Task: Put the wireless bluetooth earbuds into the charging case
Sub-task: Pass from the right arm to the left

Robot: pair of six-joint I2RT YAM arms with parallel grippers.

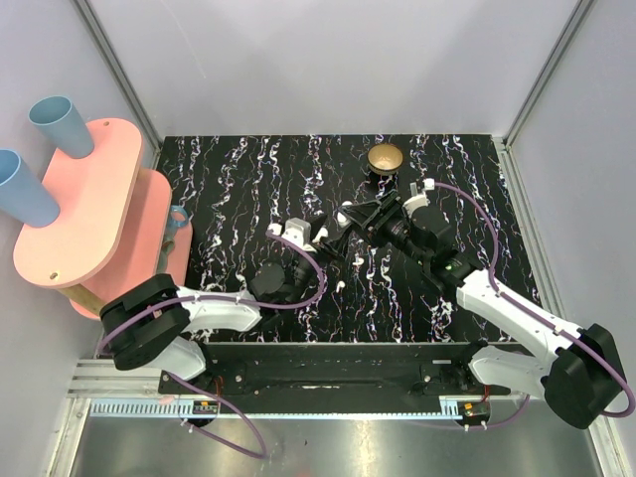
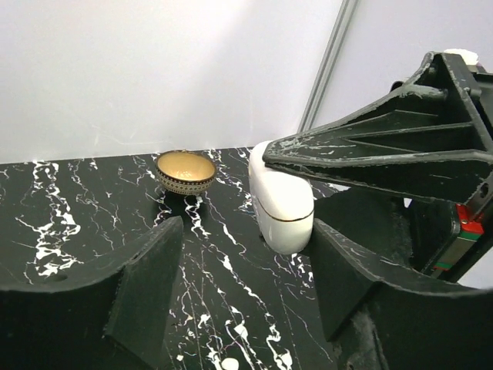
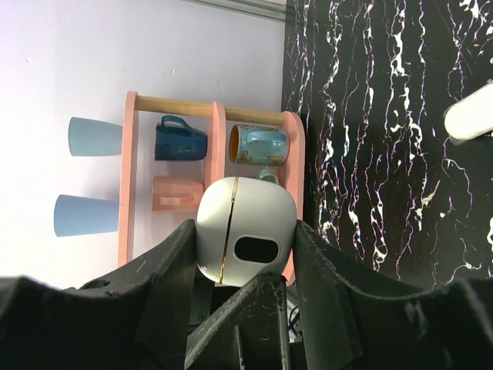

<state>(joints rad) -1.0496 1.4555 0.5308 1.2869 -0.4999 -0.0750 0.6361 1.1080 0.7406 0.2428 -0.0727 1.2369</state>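
Pinching the charging case [image 3: 250, 220] crosswise between the fingers of the right gripper [image 3: 245, 258], gold seam upright and the shell apparently clear of the black marbled bench [image 1: 238, 179]. Presented in mid-air like this, probably to give a second grip access to the lid. Lid shut, judging by the unbroken seam line, so no inserting until opened.

Facing it with the left gripper [image 2: 246, 270], fingers [image 2: 150, 281] half parted and set either side of the case's lower end. One pad just beside the shell, the other well short of it, with no contact to be made out. Likely reason for the pairing: one arm to steady the body, the other to flip or brace the lid.

Cannot pick out the earbuds for certain among the bench's white veins. Possibly one in the small white blob [image 2: 229, 364] at the bottom edge of the left wrist view. Gold dish [image 1: 386, 157] standing well apart at the far edge, out of the way of both arms
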